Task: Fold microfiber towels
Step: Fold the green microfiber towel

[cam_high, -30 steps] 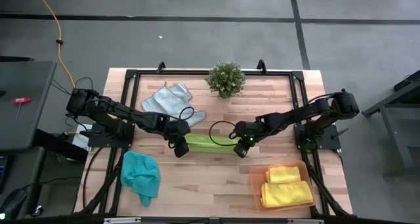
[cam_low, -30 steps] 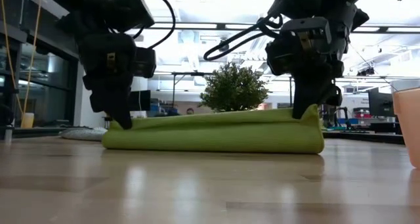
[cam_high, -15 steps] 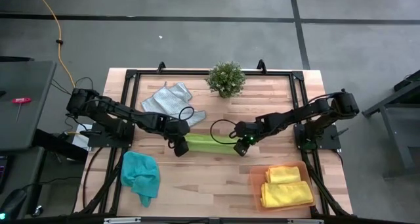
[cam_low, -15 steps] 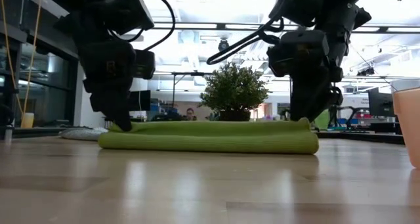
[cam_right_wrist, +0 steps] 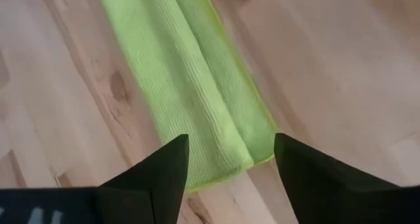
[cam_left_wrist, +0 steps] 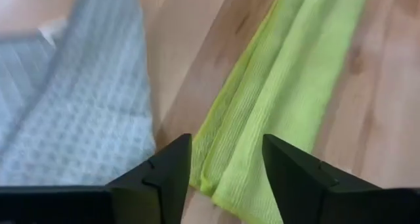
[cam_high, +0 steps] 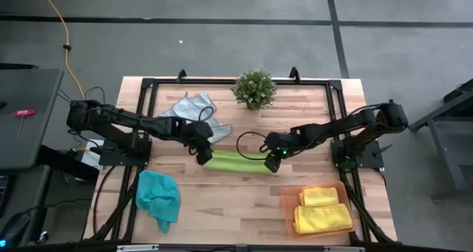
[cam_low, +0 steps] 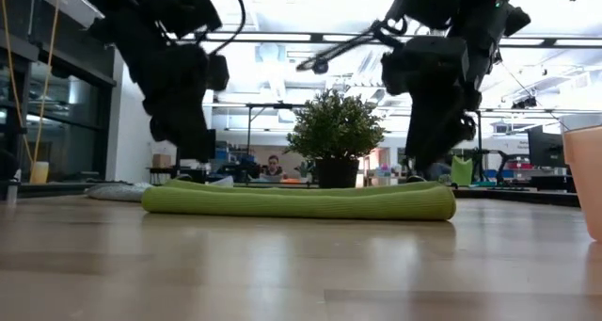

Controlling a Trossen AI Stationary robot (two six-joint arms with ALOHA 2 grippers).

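Observation:
A lime green microfiber towel [cam_high: 236, 162] lies folded into a long narrow strip at the table's middle, flat on the wood [cam_low: 299, 201]. My left gripper [cam_high: 200, 157] hangs open just above the strip's left end [cam_left_wrist: 226, 159]. My right gripper [cam_high: 272, 162] hangs open just above its right end [cam_right_wrist: 230, 152]. Neither touches the cloth. A light grey towel [cam_high: 191, 113] lies spread behind my left arm. At the near left lies a crumpled teal towel [cam_high: 159, 196]. Two folded yellow towels [cam_high: 322, 211] rest in the orange tray.
A potted plant [cam_high: 255, 88] stands at the far middle edge, behind the green strip. The orange tray [cam_high: 285, 208] sits at the near right corner. A black frame runs round the table's edges. Bare wood shows in front of the strip.
Both grippers have opened and let go of the green towel's ends. My left gripper has risen and drawn toward the far edge; my right has also drawn slightly that way. The strip's pinched-up ends have dropped, and it now lies flat and level.

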